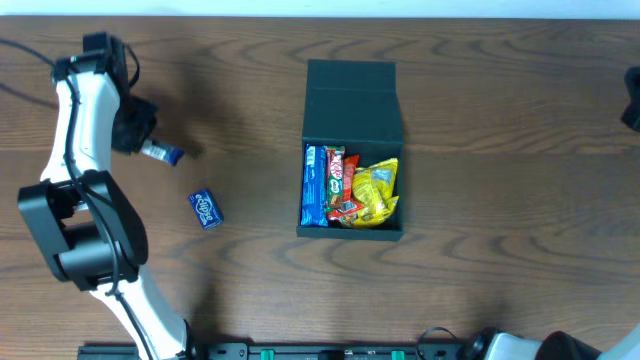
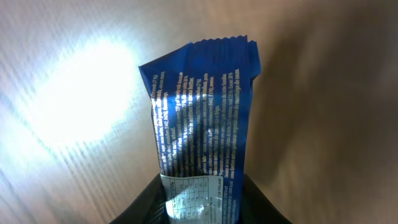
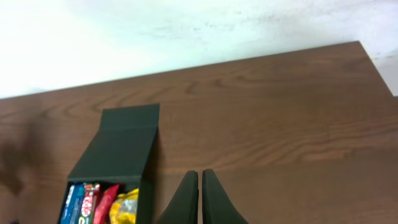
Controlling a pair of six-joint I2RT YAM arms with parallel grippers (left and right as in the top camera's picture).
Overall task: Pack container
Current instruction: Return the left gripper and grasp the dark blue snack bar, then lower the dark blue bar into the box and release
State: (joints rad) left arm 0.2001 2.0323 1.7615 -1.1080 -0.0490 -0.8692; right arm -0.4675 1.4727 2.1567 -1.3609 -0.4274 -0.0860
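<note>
Dark teal-black matte square container (image 1: 352,100) at the middle of the brown wood-grain table (image 1: 500,150), with its flat hinged flap lid folded open toward the far edge. The low-walled box holds, side by side, a long blue packet (image 1: 314,185) against the left wall, red packets (image 1: 342,185) in the middle and a crinkled yellow packet (image 1: 380,190) on the right. The white-and-black left arm (image 1: 75,120) rises from the near edge, reaches to the far left part of the table and bends at the wrist toward the container. The left claw (image 1: 148,148) is closed on one end of a blue foil snack packet (image 2: 202,124), whose serrated, crimped free end points away from the fingers. Dense white print covers this wrapper and a white gridded panel sits near the gripped end; neither is legible. A second small blue packet (image 1: 205,209) with white lettering, also unreadable, lies on the table between the arm and the container, apart from both. The right claw (image 3: 200,186) has its dark fingers pressed together, holding nothing, raised high and well to the right of the container.
</note>
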